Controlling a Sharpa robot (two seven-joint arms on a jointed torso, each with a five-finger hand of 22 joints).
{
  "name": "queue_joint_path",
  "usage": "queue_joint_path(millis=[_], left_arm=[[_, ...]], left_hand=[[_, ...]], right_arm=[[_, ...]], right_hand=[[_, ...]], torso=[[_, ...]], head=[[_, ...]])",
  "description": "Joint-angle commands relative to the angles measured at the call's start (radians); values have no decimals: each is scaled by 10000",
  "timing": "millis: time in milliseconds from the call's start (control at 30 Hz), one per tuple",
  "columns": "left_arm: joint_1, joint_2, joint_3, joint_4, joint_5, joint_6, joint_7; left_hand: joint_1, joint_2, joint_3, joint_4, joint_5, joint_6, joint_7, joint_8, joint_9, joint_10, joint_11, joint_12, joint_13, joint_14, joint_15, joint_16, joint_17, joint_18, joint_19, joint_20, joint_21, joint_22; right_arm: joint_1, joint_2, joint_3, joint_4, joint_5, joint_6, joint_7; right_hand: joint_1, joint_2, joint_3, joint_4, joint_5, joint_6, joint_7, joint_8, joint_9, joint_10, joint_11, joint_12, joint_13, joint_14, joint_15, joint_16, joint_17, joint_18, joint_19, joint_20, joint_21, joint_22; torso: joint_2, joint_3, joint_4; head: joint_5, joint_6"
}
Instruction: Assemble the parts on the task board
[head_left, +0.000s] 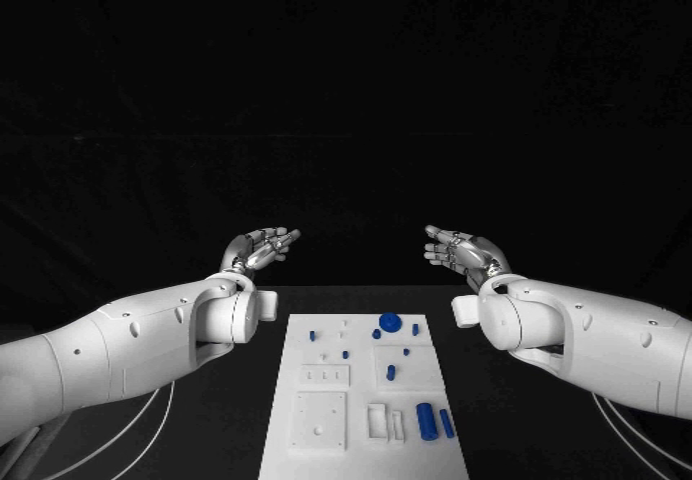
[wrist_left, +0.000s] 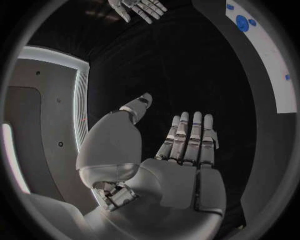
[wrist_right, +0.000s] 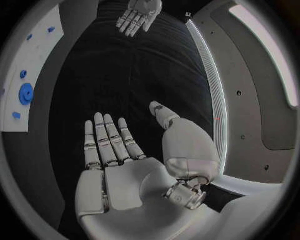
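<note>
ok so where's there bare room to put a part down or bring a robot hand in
Bare black table flanks the task board on both sides, under each arm. The board's near-right corner is crowded with blue parts. Left robot hand and right robot hand hover open beyond the board's far edge.

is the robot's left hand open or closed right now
Open. The left hand holds nothing; its fingers stretch out straight, thumb apart, beyond the task board.

Task board (head_left: 361, 440) cut off below
</note>
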Motion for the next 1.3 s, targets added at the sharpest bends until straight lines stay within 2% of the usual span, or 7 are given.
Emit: queue_joint_path(millis=[33, 300, 333, 467, 833, 967, 1300], left_arm=[[214, 163, -118, -415, 232, 1207, -726], [369, 260, -225, -701, 265, 1400, -857], [376, 218, -219, -639, 265, 1559, -884], [376, 220, -220, -605, 265, 1646, -851], [387, -211, -218, -53, 301, 2113, -355], [417, -399, -214, 328, 280, 2390, -236], [503, -1062, -196, 1577, 139, 2862, -115]], left_hand=[[405, -48, 185, 13, 79, 246, 40, 136, 156, 288, 23, 60, 33, 249, 65, 136, 135, -78, 186, 17, 133, 438], [415, -22, 160, 19, 78, 254, 57, 147, 166, 300, 35, 59, 33, 261, 87, 148, 148, -78, 187, 12, 154, 438], [419, -13, 153, 20, 78, 257, 63, 151, 169, 306, 38, 61, 34, 267, 90, 154, 152, -78, 191, 9, 161, 438], [450, 28, 96, 15, 77, 275, 136, 171, 187, 325, 135, 54, 31, 322, 125, 194, 183, -78, 213, -16, 211, 435], [727, 688, -330, -424, 160, 1037, 625, 473, 283, 1298, 463, 345, 132, 1682, 190, 820, 443, 164, 1242, -346, 786, 380], [969, 909, -374, -849, 298, 1575, 751, 631, 293, 2114, 490, 641, 236, 2442, 54, 1156, 554, 390, 1896, -482, 1070, 401], [1038, 1219, -183, -2130, 459, 2364, 756, 599, 36, 3081, 431, 606, 117, 3463, -232, 1414, 810, 516, 2767, -757, 1468, 360]], right_arm=[[245, 108, -131, -391, -386, 2069, -1285], [564, 215, -320, -838, -472, 2750, -1755], [565, 334, -319, -1307, -2934, 2297, -1679], [565, 394, -319, -1459, -3990, 2188, -1703], [563, 651, -313, -1852, -7715, 2149, -2013], [563, 817, -294, -2003, -9713, 2100, -1960], [564, 1168, -263, -2142, -13601, 2281, -2183]], right_hand=[[607, 10, 208, -329, 78, 287, 605, 188, 133, 485, 99, 109, 40, 406, 74, 230, 157, 312, 406, 41, 128, 466], [1213, -26, 755, -1012, 246, 877, 744, 453, 174, 1101, 127, 178, 58, 927, 112, 445, 228, 514, 988, 33, 126, 451], [1295, -36, 881, -1114, 273, 967, 739, 480, 170, 1196, 103, 183, 56, 1014, 99, 475, 233, 548, 1082, 38, 120, 437], [1472, -96, 1323, -1332, 299, 1376, 678, 614, 171, 1622, -40, 256, 68, 1391, -15, 617, 264, 687, 1466, 48, 141, 404], [1510, -63, 2278, -1876, 195, 2738, 400, 918, 114, 3177, -578, 533, 143, 3604, -896, 1595, 730, 1572, 4022, -8, 794, 320], [1820, -160, 2474, -2200, 65, 3255, 211, 1062, 177, 3794, -904, 663, 293, 5762, -1874, 2863, 1701, 1612, 6534, -844, 1965, 520], [2300, -509, 2019, -2359, 699, 3454, 150, 786, 75, 4037, -1241, 317, 374, 7450, -2271, 6975, 4578, 1612, 9742, -2489, 4587, 1425]], torso=[[1, 0, -4], [1, 0, -4], [60, -9, -7], [59, -8, -2], [175, -20, 21], [260, -27, 53], [638, -37, 209]], head=[[1, 1], [1, 1], [-2, -30], [7, -42], [10, 27], [-15, 16], [-159, 147]])
